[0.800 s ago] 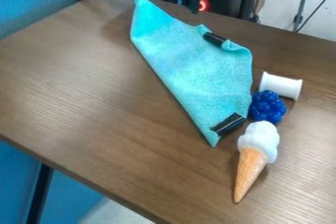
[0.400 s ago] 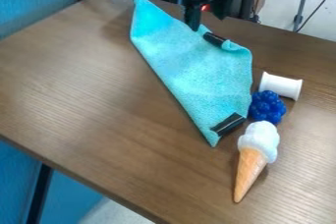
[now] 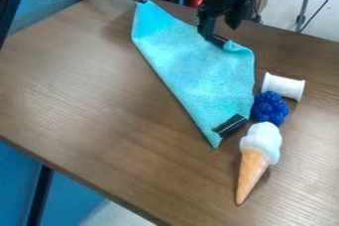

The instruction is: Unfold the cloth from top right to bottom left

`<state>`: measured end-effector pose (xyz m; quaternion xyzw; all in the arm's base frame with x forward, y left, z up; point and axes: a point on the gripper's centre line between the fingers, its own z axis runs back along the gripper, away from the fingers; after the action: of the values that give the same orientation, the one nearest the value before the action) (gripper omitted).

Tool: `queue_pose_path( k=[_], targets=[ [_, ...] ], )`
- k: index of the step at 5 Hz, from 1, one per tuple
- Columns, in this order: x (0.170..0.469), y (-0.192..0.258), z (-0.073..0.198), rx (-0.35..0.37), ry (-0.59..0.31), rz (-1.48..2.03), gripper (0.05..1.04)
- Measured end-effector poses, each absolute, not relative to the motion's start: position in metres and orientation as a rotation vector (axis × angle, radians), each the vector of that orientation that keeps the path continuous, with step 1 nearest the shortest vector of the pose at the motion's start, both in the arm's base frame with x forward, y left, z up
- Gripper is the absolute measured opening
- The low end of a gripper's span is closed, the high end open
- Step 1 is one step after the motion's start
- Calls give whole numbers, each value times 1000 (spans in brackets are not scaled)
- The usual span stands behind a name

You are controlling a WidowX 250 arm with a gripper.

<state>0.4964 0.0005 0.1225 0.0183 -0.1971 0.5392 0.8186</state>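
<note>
The gripper point(image 3: 221, 31) hangs at the upper middle of the camera view, its two fingers spread apart, over the upper right edge of the cloth. Its left fingertip overlaps the black clip there in the image; whether they touch I cannot tell. The turquoise cloth point(image 3: 189, 69) lies folded on the table, long and roughly triangular, from the back edge down to a point at lower right. One black clip point(image 3: 219, 41) is on its upper right edge, partly hidden by the gripper. Another black clip point(image 3: 230, 125) sits near the lower tip.
Right of the cloth on the brown table point(image 3: 86, 91) are a white spool point(image 3: 283, 86), a blue berry cluster point(image 3: 270, 107) and a toy ice cream cone point(image 3: 258, 155). The berries are close against the cloth's right edge. Black arm parts cross the top left.
The arm has come farther into view from the top. Its gripper has moved down and slightly right toward the upper clip. The cloth and the toys have stayed put.
</note>
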Motion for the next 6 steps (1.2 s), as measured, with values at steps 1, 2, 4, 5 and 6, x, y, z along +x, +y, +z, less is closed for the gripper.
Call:
queue_pose_path(
  k=[1, 2, 4, 5, 6],
  targets=[
    [497, -2, 103, 83, -393, 1151, 949],
    [499, -8, 104, 84, -407, 1137, 704],
    [504, -7, 99, 84, -425, 1125, 181],
    [504, -9, 96, 60, -422, 1101, 73],
    [495, 2, 106, 14, -427, 1107, 58]
  ],
)
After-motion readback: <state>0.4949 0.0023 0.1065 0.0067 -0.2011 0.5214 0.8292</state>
